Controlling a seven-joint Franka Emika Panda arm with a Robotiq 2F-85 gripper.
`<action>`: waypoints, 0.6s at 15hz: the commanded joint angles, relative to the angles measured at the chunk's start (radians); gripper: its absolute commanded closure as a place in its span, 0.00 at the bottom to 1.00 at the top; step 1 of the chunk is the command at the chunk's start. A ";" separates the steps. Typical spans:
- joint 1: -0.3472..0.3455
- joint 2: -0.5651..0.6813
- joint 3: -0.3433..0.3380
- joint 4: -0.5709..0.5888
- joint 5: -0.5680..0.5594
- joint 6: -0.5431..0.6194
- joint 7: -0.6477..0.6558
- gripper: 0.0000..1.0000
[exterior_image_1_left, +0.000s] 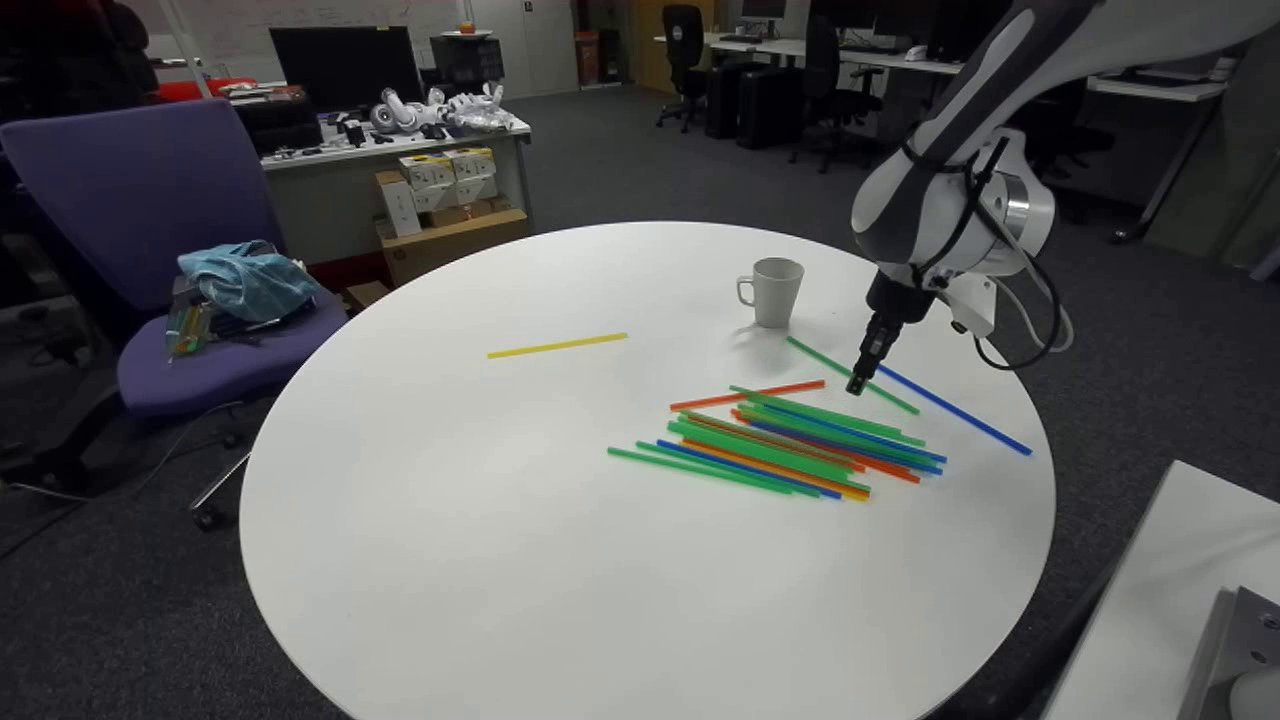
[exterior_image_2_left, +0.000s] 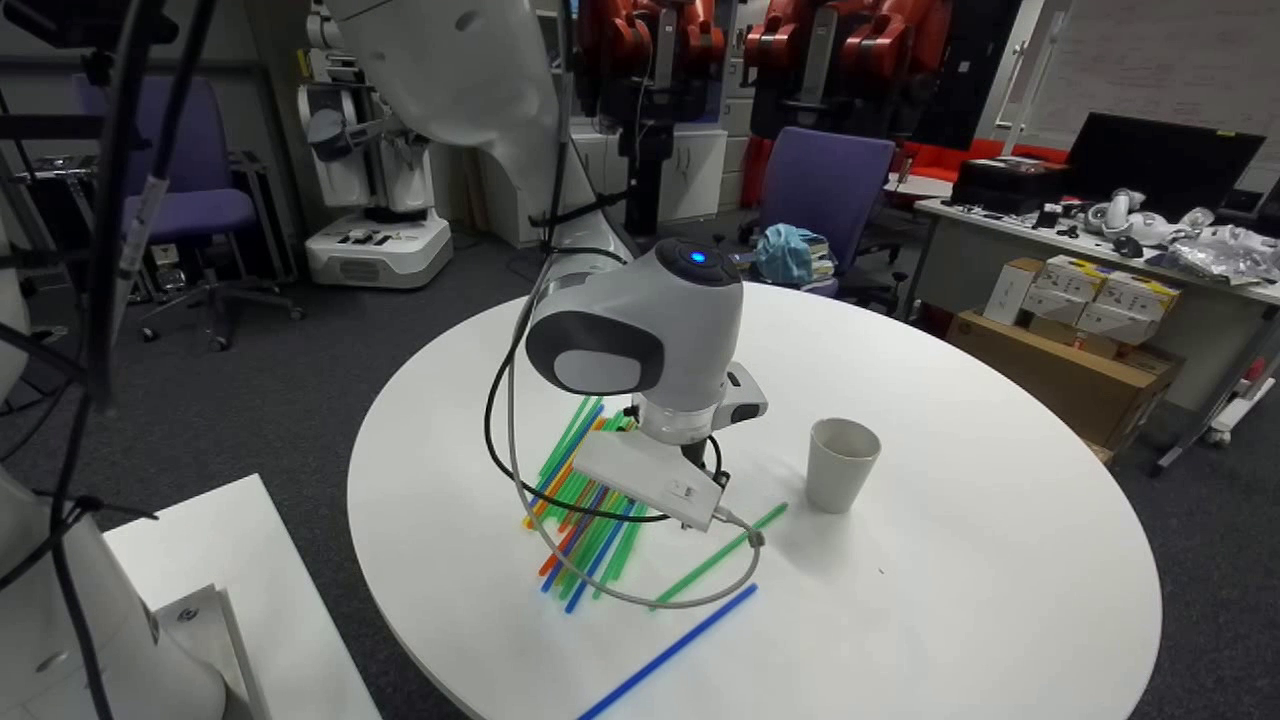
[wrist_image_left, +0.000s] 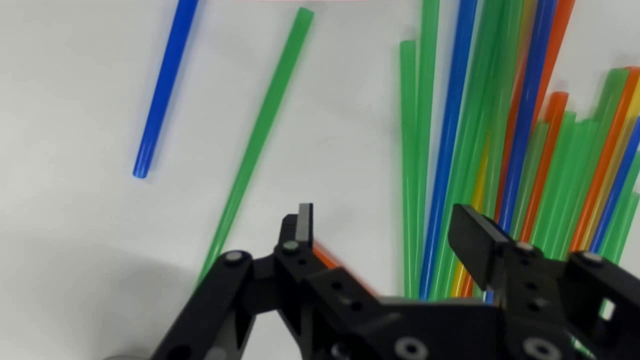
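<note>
Most straws (exterior_image_1_left: 760, 450) lay together on the white surface (exterior_image_1_left: 450, 560), near an upright pale mug (exterior_image_1_left: 776, 292), with a yellow straw (exterior_image_1_left: 557, 346) off alone; I saw none lifted. The arm (exterior_image_2_left: 690, 330) reached down above, jaws parted and empty, one side over the bunched straws, the other near a lone green straw (wrist_image_left: 263, 117).

Legible text: none. Whiteboard (exterior_image_2_left: 1160, 60), both exterior views: faint handwriting, unreadable. White-and-yellow cartons (exterior_image_2_left: 1110, 295), stacked on a cardboard box (exterior_image_2_left: 1040, 370): printed marks too small to read. Pale door (exterior_image_1_left: 510, 50), exterior view: small dark sign (exterior_image_1_left: 528, 6), unreadable.
</note>
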 joint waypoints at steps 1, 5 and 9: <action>0.009 -0.018 -0.015 -0.011 -0.016 -0.016 0.025 0.00; -0.001 0.042 -0.021 0.052 0.019 0.116 0.052 0.00; 0.082 0.118 -0.150 0.104 -0.052 0.167 0.243 0.00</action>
